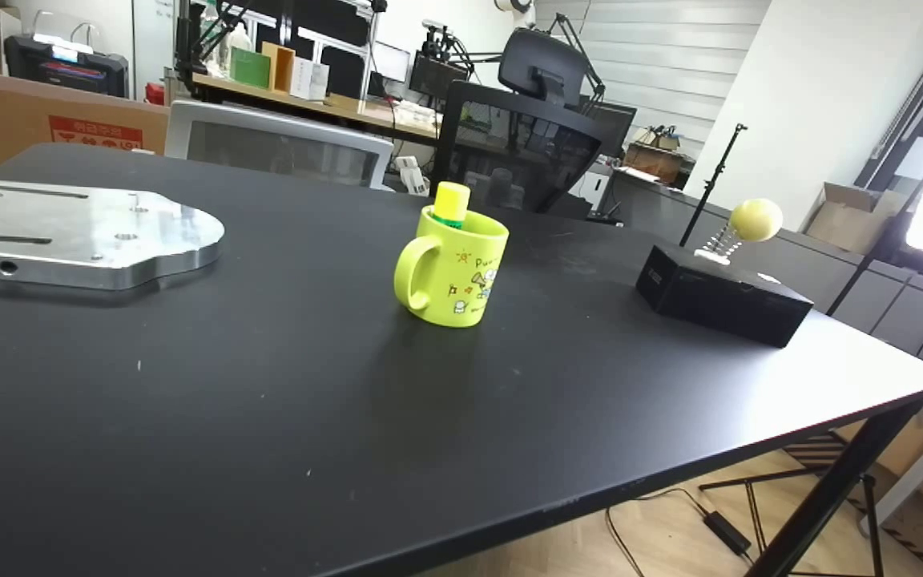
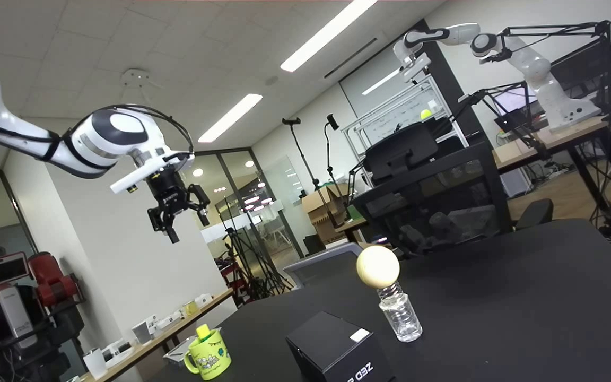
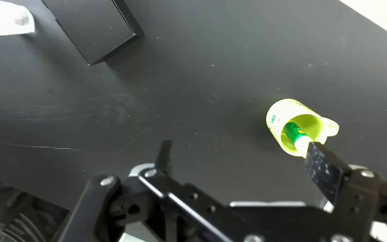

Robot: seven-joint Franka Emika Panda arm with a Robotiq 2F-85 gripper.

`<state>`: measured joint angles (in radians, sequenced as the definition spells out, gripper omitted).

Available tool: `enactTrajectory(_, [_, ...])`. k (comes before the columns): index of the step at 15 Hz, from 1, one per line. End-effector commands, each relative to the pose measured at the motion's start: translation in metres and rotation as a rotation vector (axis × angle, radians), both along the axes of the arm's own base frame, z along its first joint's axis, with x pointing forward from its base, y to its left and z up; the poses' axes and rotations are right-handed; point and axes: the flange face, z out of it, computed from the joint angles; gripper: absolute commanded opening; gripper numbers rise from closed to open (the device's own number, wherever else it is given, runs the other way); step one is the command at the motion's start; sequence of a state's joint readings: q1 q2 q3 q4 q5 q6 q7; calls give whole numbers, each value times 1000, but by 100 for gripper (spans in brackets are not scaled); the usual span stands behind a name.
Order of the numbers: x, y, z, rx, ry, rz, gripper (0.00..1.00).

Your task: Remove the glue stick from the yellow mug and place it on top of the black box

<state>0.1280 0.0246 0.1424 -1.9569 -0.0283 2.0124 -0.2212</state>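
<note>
The yellow mug (image 1: pixel 465 276) stands upright on the dark table; it also shows in an exterior view (image 2: pixel 211 356) and in the wrist view (image 3: pixel 281 112). The glue stick (image 1: pixel 451 202) leans inside it, its yellow cap above the rim; its green body shows in the wrist view (image 3: pixel 294 131). The black box (image 1: pixel 718 296) lies on the table apart from the mug, with its flat top up; it also shows in an exterior view (image 2: pixel 326 337) and in the wrist view (image 3: pixel 92 28). My gripper (image 2: pixel 189 228) is open and empty, high above the table; its fingers (image 3: pixel 240 148) are wide apart.
A clear bottle (image 2: pixel 401 317) with a spring and a pale yellow ball (image 2: pixel 378 267) stands beside the black box. A thick metal plate (image 1: pixel 85 232) lies on the table on the mug's handle side. Chairs (image 1: pixel 517 136) stand at the table's edge.
</note>
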Motion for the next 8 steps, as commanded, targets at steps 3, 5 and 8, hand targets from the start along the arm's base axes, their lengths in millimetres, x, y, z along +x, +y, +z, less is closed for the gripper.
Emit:
enactTrajectory(3, [35, 89, -53, 13, 97, 138, 100])
enactTrajectory(5, [39, 120, -72, 18, 125, 188, 100])
enactTrajectory(8, [40, 153, -99, 17, 141, 231, 100])
